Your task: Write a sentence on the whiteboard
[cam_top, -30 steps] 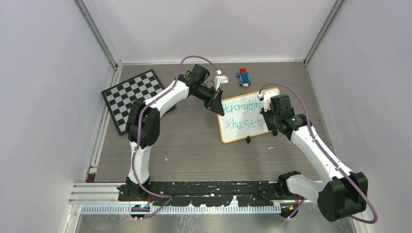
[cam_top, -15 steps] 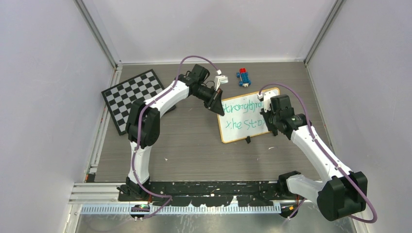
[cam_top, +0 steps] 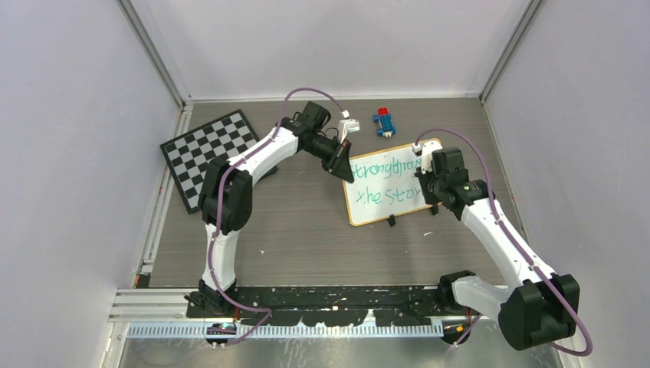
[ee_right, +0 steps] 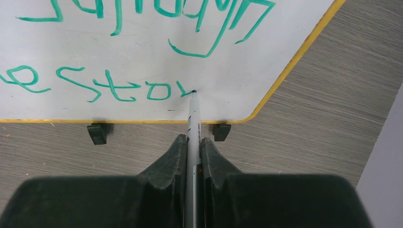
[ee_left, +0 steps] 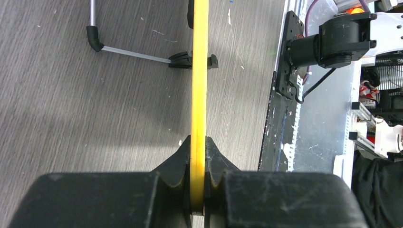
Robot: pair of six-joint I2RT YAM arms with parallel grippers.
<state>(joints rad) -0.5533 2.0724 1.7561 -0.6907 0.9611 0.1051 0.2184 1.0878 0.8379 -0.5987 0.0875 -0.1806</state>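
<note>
The whiteboard (cam_top: 381, 212), with a yellow-tan frame, stands tilted on legs on the table at the right centre. Green handwriting (cam_top: 381, 167) fills two lines, reading about "Strongthro" and "xhe Stor". My left gripper (cam_top: 343, 170) is shut on the board's left edge, which shows as a yellow strip (ee_left: 199, 71) between the fingers of the left gripper (ee_left: 197, 152). My right gripper (cam_top: 427, 186) is over the board's right part, shut on a white marker (ee_right: 192, 121). The right gripper (ee_right: 192, 142) holds the marker tip on the board at the end of the lower line of writing (ee_right: 114, 89).
A black-and-white checkerboard (cam_top: 211, 153) lies at the far left. A small blue and red toy (cam_top: 385, 121) sits behind the board. Two black clips (ee_right: 97, 133) sit on the board's near edge. A thin metal leg (ee_left: 128, 53) runs from one clip. Walls enclose the table.
My right gripper has moved a little to the right along the lower line, and another green letter has appeared there. The left arm and the board have not moved.
</note>
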